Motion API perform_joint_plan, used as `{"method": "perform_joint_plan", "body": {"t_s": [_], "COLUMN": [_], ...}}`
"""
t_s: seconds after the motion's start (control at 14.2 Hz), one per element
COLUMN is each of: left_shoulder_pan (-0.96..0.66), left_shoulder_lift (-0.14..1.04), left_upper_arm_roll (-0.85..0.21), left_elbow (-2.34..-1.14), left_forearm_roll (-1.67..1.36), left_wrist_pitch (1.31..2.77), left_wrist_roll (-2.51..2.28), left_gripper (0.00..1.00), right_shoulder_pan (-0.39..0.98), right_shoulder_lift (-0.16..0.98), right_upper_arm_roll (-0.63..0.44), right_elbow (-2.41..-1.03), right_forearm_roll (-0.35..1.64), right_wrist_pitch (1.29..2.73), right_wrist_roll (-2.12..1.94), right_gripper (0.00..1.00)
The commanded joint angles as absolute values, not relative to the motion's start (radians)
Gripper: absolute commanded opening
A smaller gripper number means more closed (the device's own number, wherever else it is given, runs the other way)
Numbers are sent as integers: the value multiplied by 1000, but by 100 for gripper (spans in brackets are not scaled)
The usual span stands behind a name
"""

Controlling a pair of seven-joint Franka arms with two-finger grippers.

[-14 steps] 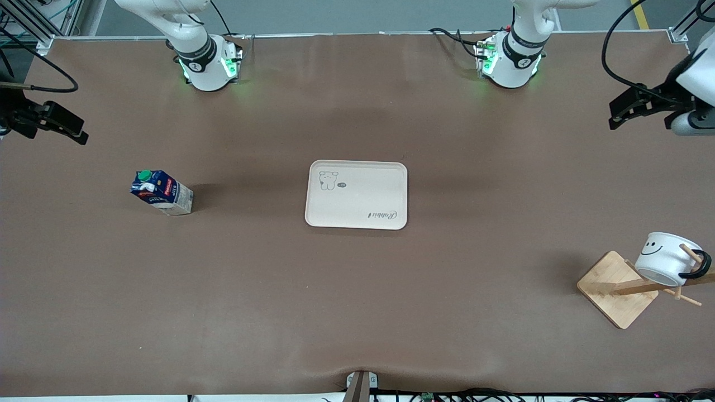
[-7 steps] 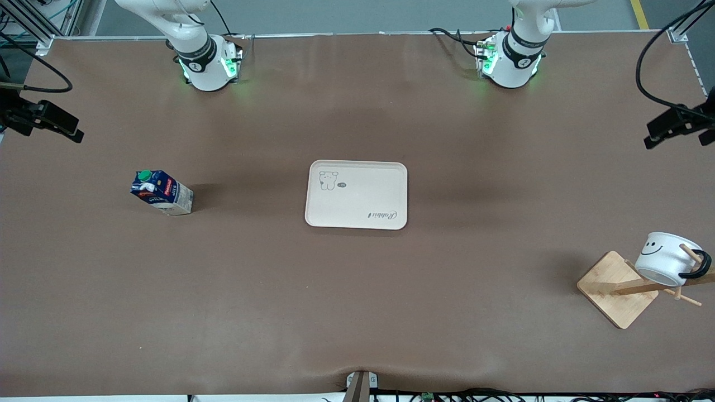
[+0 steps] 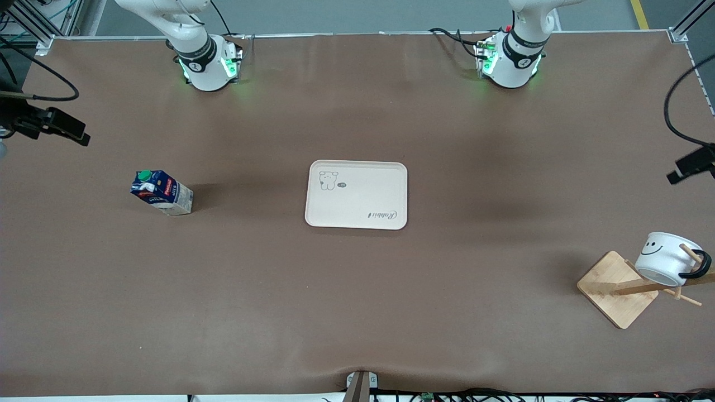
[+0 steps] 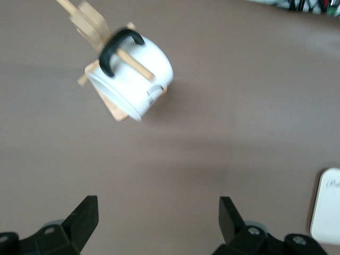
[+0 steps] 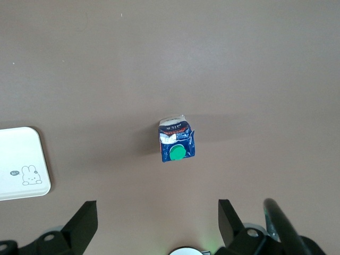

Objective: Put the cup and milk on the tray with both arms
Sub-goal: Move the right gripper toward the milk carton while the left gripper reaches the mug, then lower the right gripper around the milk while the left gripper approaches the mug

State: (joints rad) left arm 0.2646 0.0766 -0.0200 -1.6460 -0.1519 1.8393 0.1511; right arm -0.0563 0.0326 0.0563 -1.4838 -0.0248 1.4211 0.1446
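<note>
Two pickups pending, neither begun. Nearest the front camera, at the left arm's end of the table: the cup [image 3: 665, 258], hung by its black handle on a peg of the wooden rack [image 3: 617, 288], tipped over, mouth angled down toward the rack base. Farther from the camera, mid-table: the tray [image 3: 356, 194], bare. At about the same depth toward the right arm's end: the milk [image 3: 161, 192], upright, green cap on top. Farther still, at that table end: right gripper [image 5: 157, 226], high above the carton, fingers spread wide and empty, carton standing just ahead of the gap. At the other end: left gripper [image 4: 158, 220], likewise wide open and empty, up in the air short of the rack, cup well ahead of its fingers.
</note>
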Motion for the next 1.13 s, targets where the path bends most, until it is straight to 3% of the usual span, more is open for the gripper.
{"method": "perform_joint_plan", "body": {"t_s": [0.0, 0.49, 0.78, 1.06], "left_shoulder_pan": [308, 339, 330, 330], "left_shoulder_lift": [120, 124, 146, 166], "left_upper_arm_roll": [-23, -28, -41, -72], "left_elbow": [-1672, -1893, -1931, -1939], "left_forearm_roll": [-224, -322, -345, -390], "left_wrist_pitch": [1940, 2323, 2443, 2494], "left_wrist_roll": [237, 389, 400, 400], "left_gripper": [100, 100, 99, 87], "right_shoulder_pan": [-67, -58, -51, -57], "right_shoulder_lift": [89, 196, 195, 213], "right_upper_arm_roll": [64, 66, 67, 68], "right_elbow": [-1457, -1468, -1470, -1471], "right_forearm_roll": [-20, -9, -12, -9], "right_wrist_pitch": [1442, 1611, 1533, 1390], "right_wrist_roll": [152, 153, 156, 156], "right_gripper": [100, 100, 100, 100]}}
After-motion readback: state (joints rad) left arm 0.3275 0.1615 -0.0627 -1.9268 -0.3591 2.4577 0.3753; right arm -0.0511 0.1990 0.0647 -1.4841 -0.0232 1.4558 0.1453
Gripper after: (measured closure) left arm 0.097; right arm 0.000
